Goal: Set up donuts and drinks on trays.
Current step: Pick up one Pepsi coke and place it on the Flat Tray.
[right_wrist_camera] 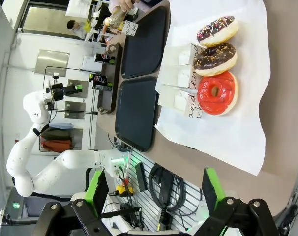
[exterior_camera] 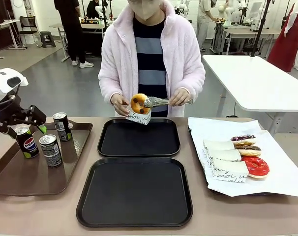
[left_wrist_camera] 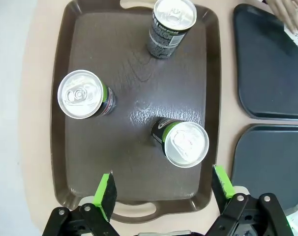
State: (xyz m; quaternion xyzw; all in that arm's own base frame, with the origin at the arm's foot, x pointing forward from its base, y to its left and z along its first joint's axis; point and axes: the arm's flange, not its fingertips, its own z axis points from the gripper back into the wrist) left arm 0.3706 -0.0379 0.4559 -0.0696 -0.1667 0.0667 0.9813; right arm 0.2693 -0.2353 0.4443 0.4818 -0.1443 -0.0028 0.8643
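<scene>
Risk of tipping: the can point(left_wrist_camera: 187, 143) at lower centre of the frame stands nearer one finger of the open left hand point(left_wrist_camera: 163, 184); a straight descent could knock it. The right hand point(right_wrist_camera: 154, 189) is open and empty.

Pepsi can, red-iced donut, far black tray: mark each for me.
Pepsi can point(exterior_camera: 28, 143), front view, on its logo side.
Red-iced donut point(exterior_camera: 260, 168), front view, on the red icing.
Far black tray point(exterior_camera: 139, 140), front view, on its bare floor.

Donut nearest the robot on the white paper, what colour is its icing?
Glossy red; the donut shows best in the right wrist view.
</scene>
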